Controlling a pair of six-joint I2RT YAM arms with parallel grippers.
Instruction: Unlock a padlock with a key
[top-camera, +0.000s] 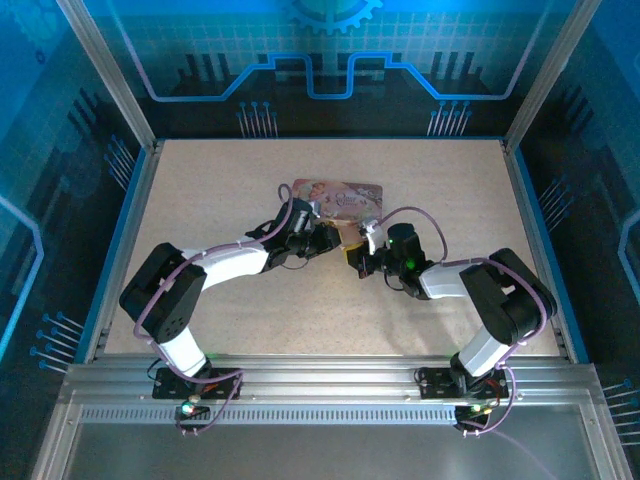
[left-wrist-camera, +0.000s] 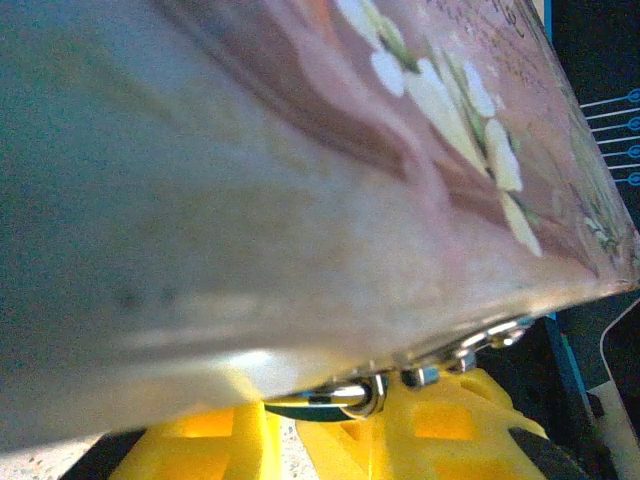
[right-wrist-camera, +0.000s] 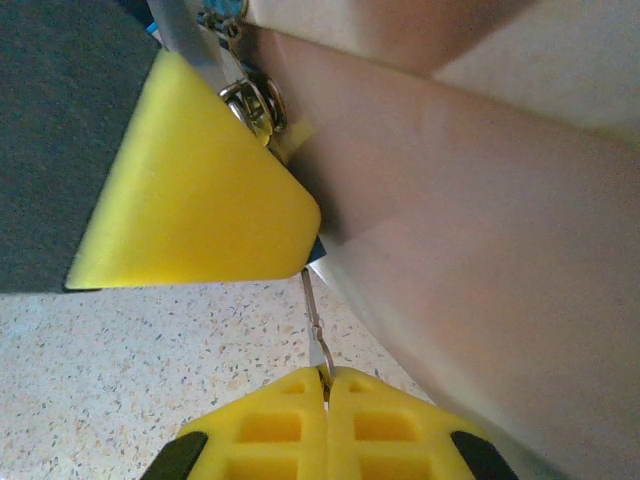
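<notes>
The pink tin (top-camera: 340, 192) lies mid-table with both grippers meeting at its near edge. My left gripper (top-camera: 328, 238) (left-wrist-camera: 290, 420) is shut on the padlock (left-wrist-camera: 325, 402), whose shiny shackle shows between the yellow fingers, right under the tin's wall (left-wrist-camera: 300, 200). In the right wrist view only a bluish corner of the padlock (right-wrist-camera: 317, 248) peeks out from behind the left gripper's yellow finger (right-wrist-camera: 190, 190). My right gripper (top-camera: 356, 257) (right-wrist-camera: 326, 378) is shut on the key (right-wrist-camera: 313, 315), a thin metal sliver whose tip reaches up to that bluish corner.
The tin's side (right-wrist-camera: 480, 250) stands close on the right of the key. Its metal clasp rings (right-wrist-camera: 250, 100) sit above the left finger. Speckled tabletop (top-camera: 300, 310) lies open in front of the grippers, with blue-edged walls around the table.
</notes>
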